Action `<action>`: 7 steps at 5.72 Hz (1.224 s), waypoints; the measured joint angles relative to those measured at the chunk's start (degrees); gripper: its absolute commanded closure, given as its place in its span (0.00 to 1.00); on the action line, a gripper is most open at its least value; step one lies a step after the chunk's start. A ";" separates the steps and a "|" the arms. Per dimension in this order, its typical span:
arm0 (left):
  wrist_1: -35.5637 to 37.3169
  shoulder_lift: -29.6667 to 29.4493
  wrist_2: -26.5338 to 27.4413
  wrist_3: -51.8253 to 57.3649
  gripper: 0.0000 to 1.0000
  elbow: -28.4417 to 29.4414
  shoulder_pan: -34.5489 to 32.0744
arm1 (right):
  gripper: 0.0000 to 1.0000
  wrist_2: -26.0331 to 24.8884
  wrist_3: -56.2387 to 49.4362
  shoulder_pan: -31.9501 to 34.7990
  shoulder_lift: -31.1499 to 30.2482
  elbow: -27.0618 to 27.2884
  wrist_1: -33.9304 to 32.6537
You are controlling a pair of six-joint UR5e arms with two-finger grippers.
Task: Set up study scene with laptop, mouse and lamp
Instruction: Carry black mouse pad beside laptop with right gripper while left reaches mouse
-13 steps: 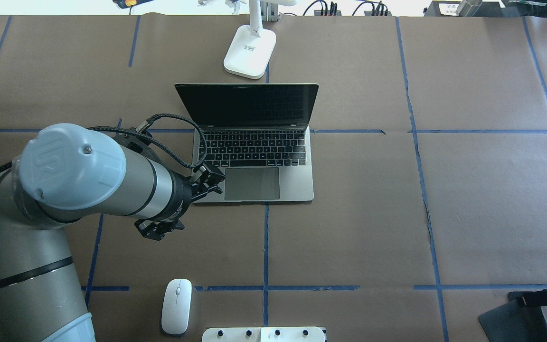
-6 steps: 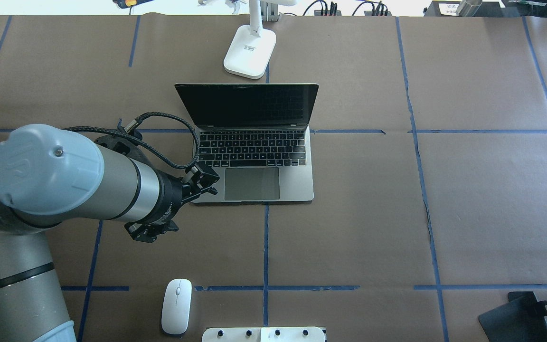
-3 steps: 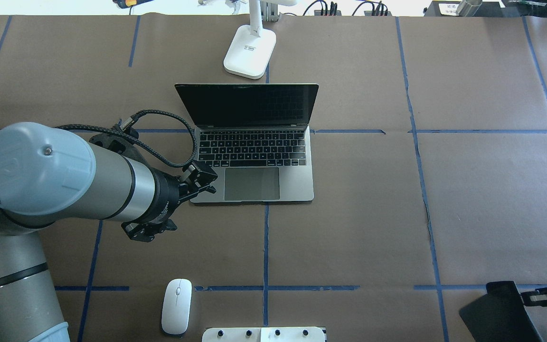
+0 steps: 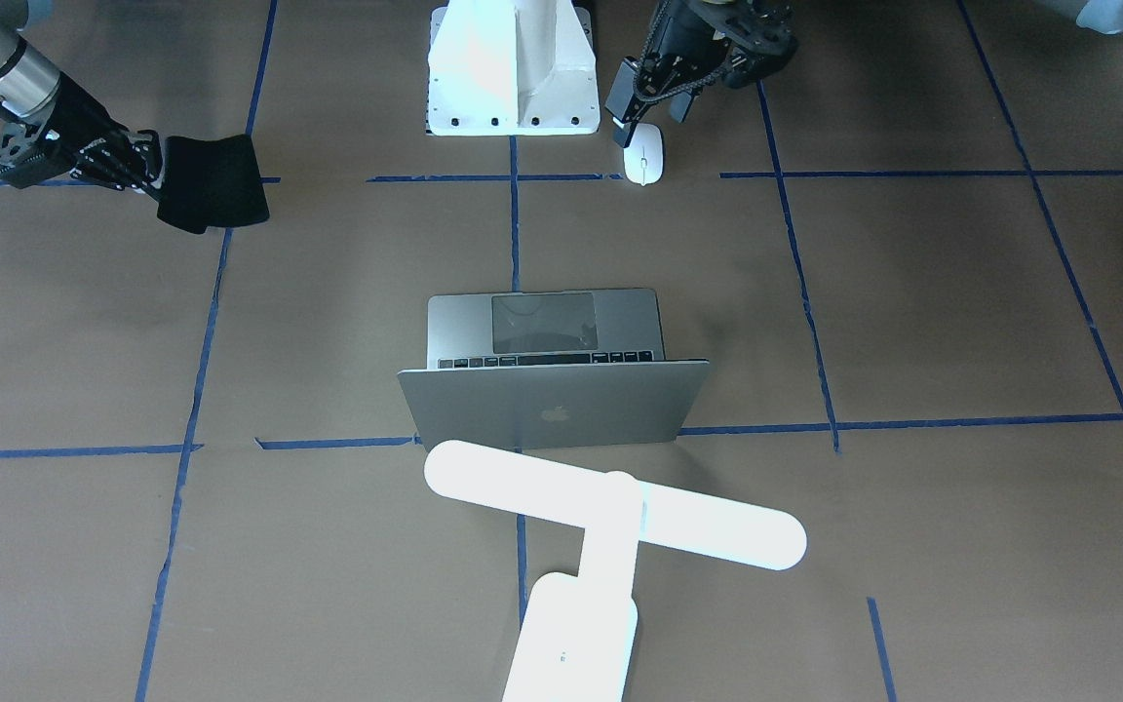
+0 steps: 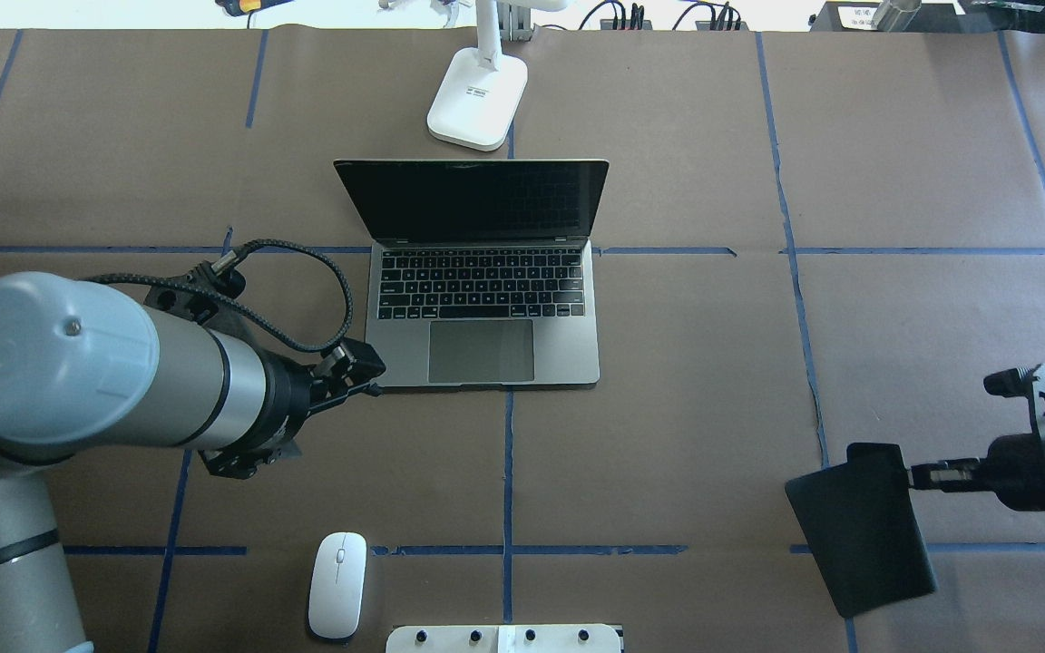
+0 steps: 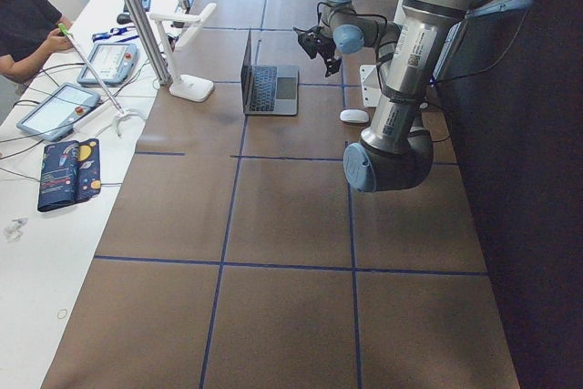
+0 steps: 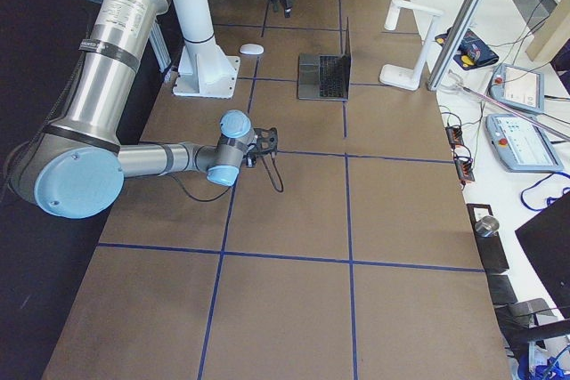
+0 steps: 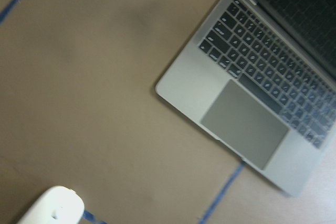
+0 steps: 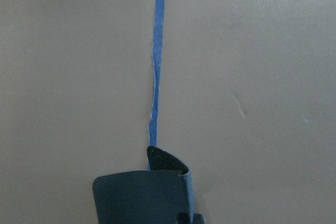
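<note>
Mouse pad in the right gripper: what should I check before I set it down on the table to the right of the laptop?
1. Grip: the right gripper is shut on one edge of the mouse pad: ok.
2. Landing spot: the table between pad and laptop shows nothing on it: ok.
3. Pad flatness: it bends near the gripped edge in the right wrist view: not ok.
4. Pad height over the table: cannot tell.
5. The left gripper sits off the laptop's other side, out of the way: ok.
6. The mouse lies far from that spot: ok.
</note>
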 measured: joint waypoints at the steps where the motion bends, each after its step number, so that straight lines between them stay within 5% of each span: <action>1: -0.03 3.19 2.40 2.76 0.00 -0.98 3.54 | 1.00 1.02 0.66 2.84 5.04 -0.88 -4.66; 3: -0.08 8.80 7.98 7.67 0.00 -3.13 10.69 | 1.00 2.59 2.91 7.46 18.04 -5.06 -14.24; 7: 0.08 12.02 10.59 10.05 0.00 -5.69 17.56 | 1.00 5.32 3.87 13.47 39.67 -25.96 -16.31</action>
